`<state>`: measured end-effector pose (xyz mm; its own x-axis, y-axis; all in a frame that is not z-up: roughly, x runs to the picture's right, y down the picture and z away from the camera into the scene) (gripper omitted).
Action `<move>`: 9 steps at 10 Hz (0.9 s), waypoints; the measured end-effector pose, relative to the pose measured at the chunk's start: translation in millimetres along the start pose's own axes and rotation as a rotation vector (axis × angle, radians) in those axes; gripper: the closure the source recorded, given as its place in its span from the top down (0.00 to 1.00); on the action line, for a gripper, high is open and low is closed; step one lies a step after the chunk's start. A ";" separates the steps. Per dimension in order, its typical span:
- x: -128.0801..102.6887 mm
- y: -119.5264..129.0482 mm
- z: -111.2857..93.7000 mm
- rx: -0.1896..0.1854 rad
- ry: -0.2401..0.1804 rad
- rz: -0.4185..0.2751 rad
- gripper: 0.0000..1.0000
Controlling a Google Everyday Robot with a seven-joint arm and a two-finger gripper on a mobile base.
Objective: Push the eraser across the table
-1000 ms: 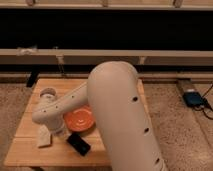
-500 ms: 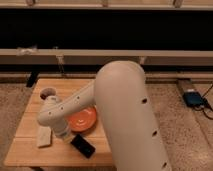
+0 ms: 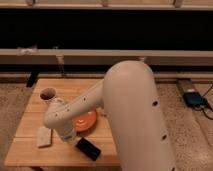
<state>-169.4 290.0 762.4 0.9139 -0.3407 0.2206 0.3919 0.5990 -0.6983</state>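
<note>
Camera view: planked table [image 3: 30,150] on speckled floor [image 3: 192,137]; gripper [image 3: 69,135], jaws closed, hangs just beside eraser [image 3: 88,148].

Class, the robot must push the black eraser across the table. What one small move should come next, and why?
Probably nudge the shut end effector sideways into the eraser. It sits low over the table, just left of the eraser in this view, with the orange plate behind, so a short push should continue the slide.

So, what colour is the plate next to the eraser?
The plate is orange, camera view; the gripper sits at its left edge.
</note>
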 end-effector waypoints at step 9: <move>35.6 49.3 11.9 -0.038 -0.007 0.115 0.00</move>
<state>-116.3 316.0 743.9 0.9533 -0.2664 0.1424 0.2805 0.6057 -0.7446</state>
